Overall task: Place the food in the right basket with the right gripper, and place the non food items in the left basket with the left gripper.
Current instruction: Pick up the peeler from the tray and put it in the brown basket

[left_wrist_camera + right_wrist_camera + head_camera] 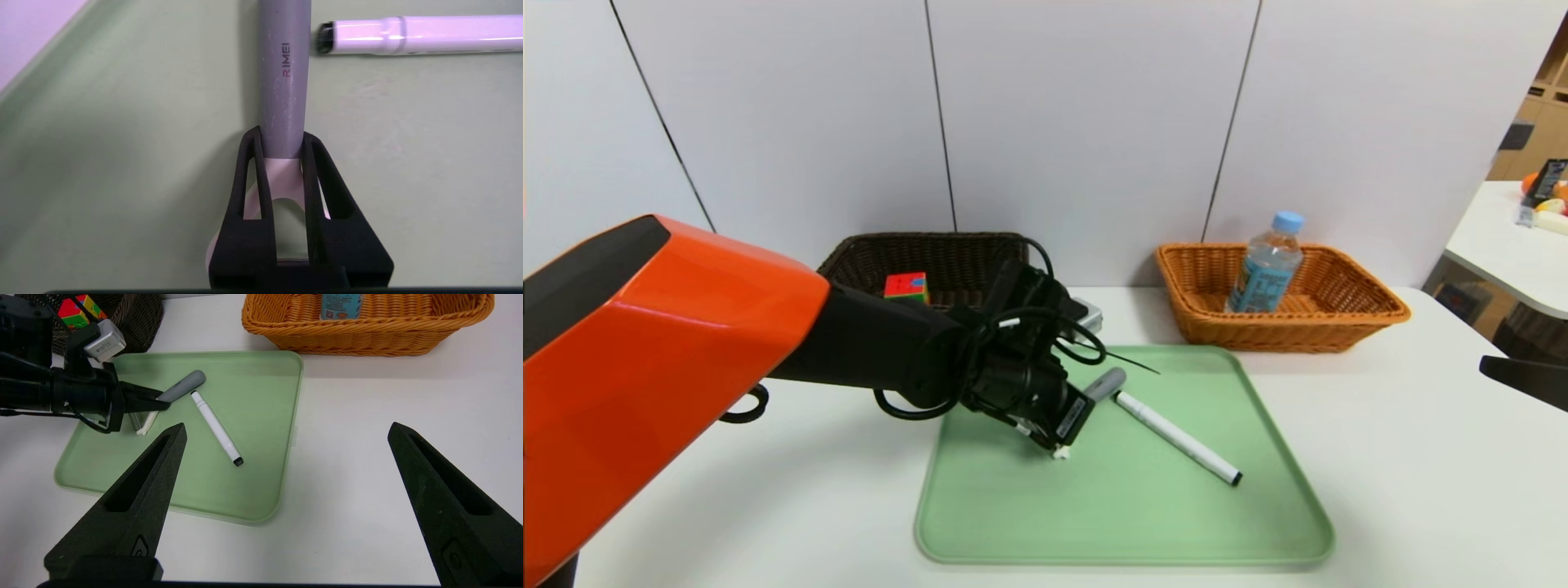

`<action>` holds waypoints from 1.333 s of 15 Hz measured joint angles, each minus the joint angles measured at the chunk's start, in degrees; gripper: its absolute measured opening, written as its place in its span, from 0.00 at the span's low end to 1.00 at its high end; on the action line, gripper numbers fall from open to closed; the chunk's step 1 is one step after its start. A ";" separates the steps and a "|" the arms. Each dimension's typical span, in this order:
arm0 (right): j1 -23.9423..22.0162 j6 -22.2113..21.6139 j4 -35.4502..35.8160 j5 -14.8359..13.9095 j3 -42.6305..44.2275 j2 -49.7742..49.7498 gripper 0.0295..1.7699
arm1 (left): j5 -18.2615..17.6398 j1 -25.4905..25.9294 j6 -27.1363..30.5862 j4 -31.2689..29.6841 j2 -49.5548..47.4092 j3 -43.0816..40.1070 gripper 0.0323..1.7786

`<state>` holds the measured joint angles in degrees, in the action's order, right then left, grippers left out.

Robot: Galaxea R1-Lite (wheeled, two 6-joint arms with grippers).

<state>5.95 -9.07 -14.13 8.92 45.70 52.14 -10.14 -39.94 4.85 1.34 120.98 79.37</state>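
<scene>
So, taking stock from my station, with the green tray (1258,523) as my landmark and working from the biggest pieces down.

Behind the tray's far left corner sits the left basket (968,253), dark brown wicker, and the puzzle cube (907,287) is already inside it. I count that item done. Behind the tray's far right corner sits the right basket (1347,322), orange-tan, with the water bottle (1267,265) standing upright in it, so I judge the food half of the job finished.

My right gripper (286,498) hangs off the tray's right side, over bare table, its jaws spread wide and holding nothing. I see no further work for it.

My left gripper (282,163) is over the tray's far left part, and its jaws are pinched down on the peeler (284,81) right where the grey handle meets the white head. The handle sticks out past the fingertips toward the tray's far edge. Whether the peeler is clear of the tray floor I cannot tell.

Just beside the handle's end, lying diagonally across the tray's middle, is the marker (1176,438), untouched.

By my reckoning two of the four things are sorted. The peeler needs carrying to the dark basket, then the marker follows.
</scene>
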 joint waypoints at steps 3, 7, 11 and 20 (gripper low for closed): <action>0.00 -0.11 -0.15 -0.02 -0.09 -0.16 0.96 | -0.02 -2.49 -3.56 -0.16 -2.57 -0.93 0.12; 0.00 -0.18 -0.17 -0.02 -0.67 -0.43 0.96 | 0.72 -3.85 -4.34 -0.24 -5.38 -1.12 0.12; -0.05 -0.21 -0.12 -0.52 -1.44 -0.66 0.96 | 3.80 -4.27 -4.34 -0.49 -7.75 -0.21 0.12; -0.61 -0.27 -0.12 -0.09 -1.48 -0.62 0.96 | 13.09 -3.86 -7.94 2.04 -13.07 8.45 0.12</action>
<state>5.34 -9.34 -14.25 8.84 44.23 51.52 2.95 -43.80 -3.08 3.38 107.91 87.82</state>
